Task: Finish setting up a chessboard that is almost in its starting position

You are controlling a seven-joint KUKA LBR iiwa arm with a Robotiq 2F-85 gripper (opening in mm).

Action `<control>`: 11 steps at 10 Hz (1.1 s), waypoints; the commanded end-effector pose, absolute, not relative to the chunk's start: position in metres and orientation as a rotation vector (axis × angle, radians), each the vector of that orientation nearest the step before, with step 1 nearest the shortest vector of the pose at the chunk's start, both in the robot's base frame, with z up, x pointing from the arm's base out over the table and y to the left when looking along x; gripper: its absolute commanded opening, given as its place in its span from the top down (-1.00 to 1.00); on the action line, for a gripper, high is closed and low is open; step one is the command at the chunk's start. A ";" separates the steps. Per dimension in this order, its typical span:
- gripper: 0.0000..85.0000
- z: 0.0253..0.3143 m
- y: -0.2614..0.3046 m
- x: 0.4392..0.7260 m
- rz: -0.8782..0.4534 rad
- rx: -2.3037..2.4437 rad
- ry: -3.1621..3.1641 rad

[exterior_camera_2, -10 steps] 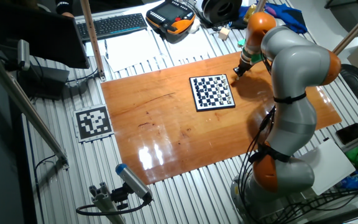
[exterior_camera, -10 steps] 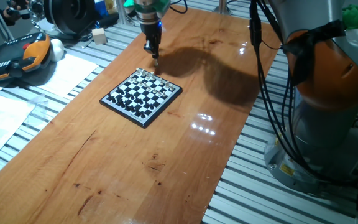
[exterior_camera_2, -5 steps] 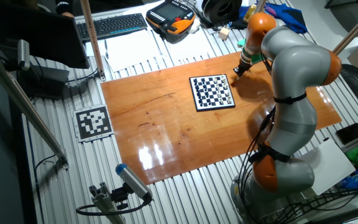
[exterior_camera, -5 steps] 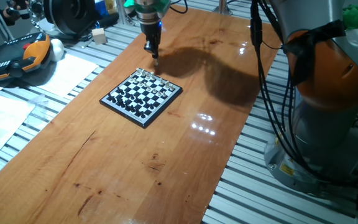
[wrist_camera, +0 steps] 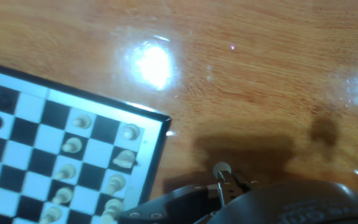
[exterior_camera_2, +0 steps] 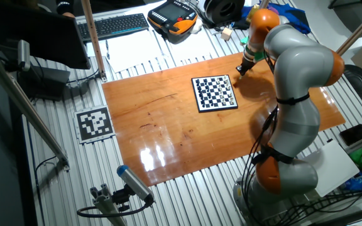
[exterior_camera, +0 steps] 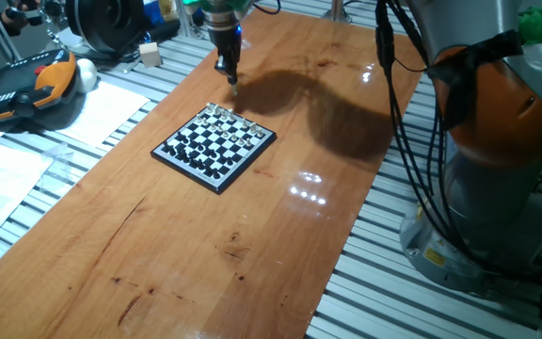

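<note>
The small chessboard (exterior_camera: 215, 143) with a black frame lies on the wooden table, with black pieces on its near side and pale pieces on its far side. It also shows in the other fixed view (exterior_camera_2: 214, 93). My gripper (exterior_camera: 231, 78) hangs just beyond the board's far corner, a little above the wood, and also shows in the other fixed view (exterior_camera_2: 239, 70). In the hand view the board's corner (wrist_camera: 157, 134) with pale pieces lies at the lower left. The gripper (wrist_camera: 222, 180) is shut on a small pale chess piece (wrist_camera: 221, 168).
An orange-black teach pendant (exterior_camera: 22, 89) and papers (exterior_camera: 92, 108) lie left of the table. A keyboard (exterior_camera_2: 115, 25) and a printed marker (exterior_camera_2: 94, 123) lie off the tabletop. The robot base (exterior_camera: 497, 169) and cables stand at the right.
The gripper has risen a little from the table beside the board's far corner, still shut on the pale piece. The board has not moved.
</note>
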State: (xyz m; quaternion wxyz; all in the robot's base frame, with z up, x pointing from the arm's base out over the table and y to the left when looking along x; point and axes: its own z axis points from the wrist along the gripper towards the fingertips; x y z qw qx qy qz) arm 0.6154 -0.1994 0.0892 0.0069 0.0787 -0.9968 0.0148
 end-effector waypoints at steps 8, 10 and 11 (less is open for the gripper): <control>1.00 0.139 -0.142 0.562 0.063 0.112 -3.115; 1.00 0.140 -0.125 0.557 0.069 0.062 -3.117; 1.00 0.143 -0.119 0.557 0.074 0.050 -3.116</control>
